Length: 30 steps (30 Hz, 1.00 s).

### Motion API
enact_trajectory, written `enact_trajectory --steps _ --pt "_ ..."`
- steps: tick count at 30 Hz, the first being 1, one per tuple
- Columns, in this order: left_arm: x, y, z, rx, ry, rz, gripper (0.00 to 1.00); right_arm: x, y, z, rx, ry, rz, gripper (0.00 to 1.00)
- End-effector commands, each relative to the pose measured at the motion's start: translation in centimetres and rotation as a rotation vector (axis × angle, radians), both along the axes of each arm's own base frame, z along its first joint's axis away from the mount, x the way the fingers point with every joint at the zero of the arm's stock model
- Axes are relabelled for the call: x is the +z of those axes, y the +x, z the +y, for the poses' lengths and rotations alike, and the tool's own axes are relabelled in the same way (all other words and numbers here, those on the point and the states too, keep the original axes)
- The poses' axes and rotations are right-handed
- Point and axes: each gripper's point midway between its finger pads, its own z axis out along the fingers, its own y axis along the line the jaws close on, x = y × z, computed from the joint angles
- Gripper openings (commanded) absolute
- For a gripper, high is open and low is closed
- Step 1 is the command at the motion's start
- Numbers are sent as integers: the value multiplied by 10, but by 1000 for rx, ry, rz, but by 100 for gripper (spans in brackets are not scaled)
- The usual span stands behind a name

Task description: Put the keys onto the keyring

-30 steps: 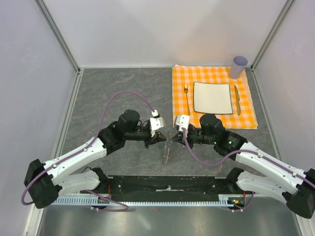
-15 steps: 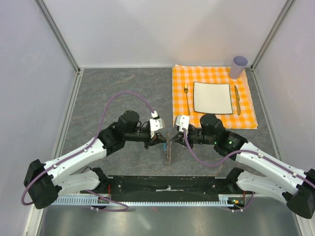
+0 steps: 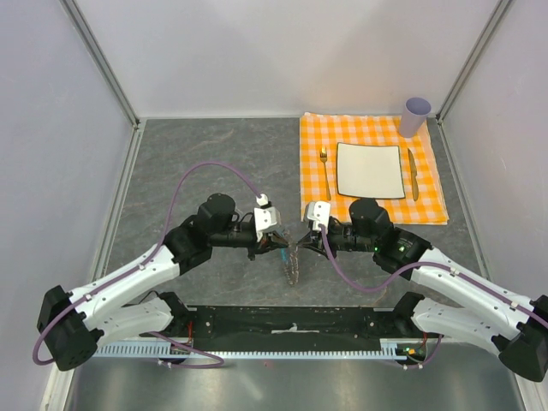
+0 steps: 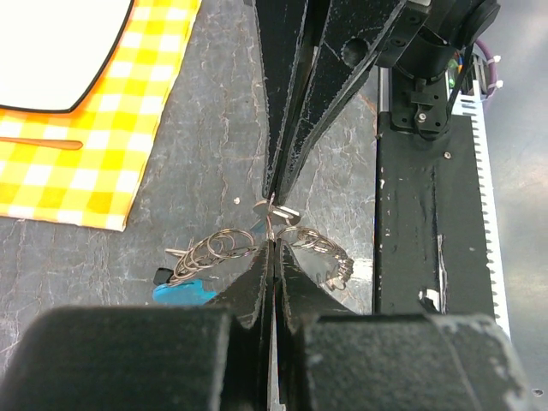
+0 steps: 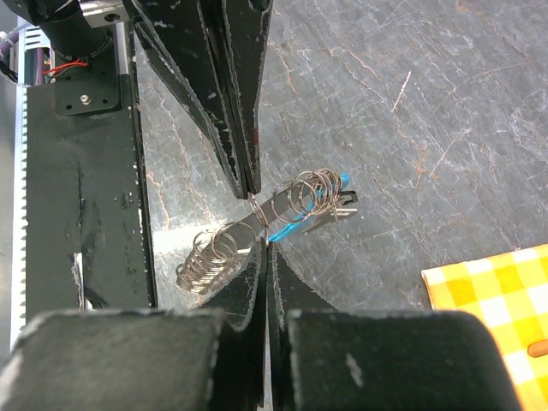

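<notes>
Grey stone-look table (image 3: 197,154) beneath it all, orange checked cloth (image 3: 373,128) off at 1 o'clock, well apart from the work.

Meeting at table centre: left gripper (image 3: 284,249) reaching in from 9 o'clock, right gripper (image 3: 302,243) from 3 o'clock. Tips nearly touching, neither arm nearer than the other. Both pairs of jaws pressed together, no gap visible in either wrist view. Seemingly pinching something thin at the meeting point, though link or key too small to tell.

Keyring (image 3: 293,267) held up off the table between the tips, long axis roughly 12 to 6 overhead, most of the coiled chain trailing toward 6. So crosswise to both tools, with coils bunched either side of the pinch.

Blue tag (image 4: 183,291) just beside the pinch, at 8 o'clock of it in the left wrist view, small black fob (image 4: 162,276) touching it.

Probably a key (image 5: 267,212): a flat grey strip along the chain between the two tips.

Judged next: a fine threading move at that crossing, without dragging the chain.
</notes>
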Motion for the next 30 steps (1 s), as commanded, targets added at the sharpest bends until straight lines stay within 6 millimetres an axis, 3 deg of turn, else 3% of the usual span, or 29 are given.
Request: enact_trajectory --steps 1,30 --pt "30 -6 -7 -76 -111 -65 2 6 -4 4 40 27 -30 0" --pt "26 -12 -10 -148 -117 -2 2 25 -17 5 94 103 -68 0"
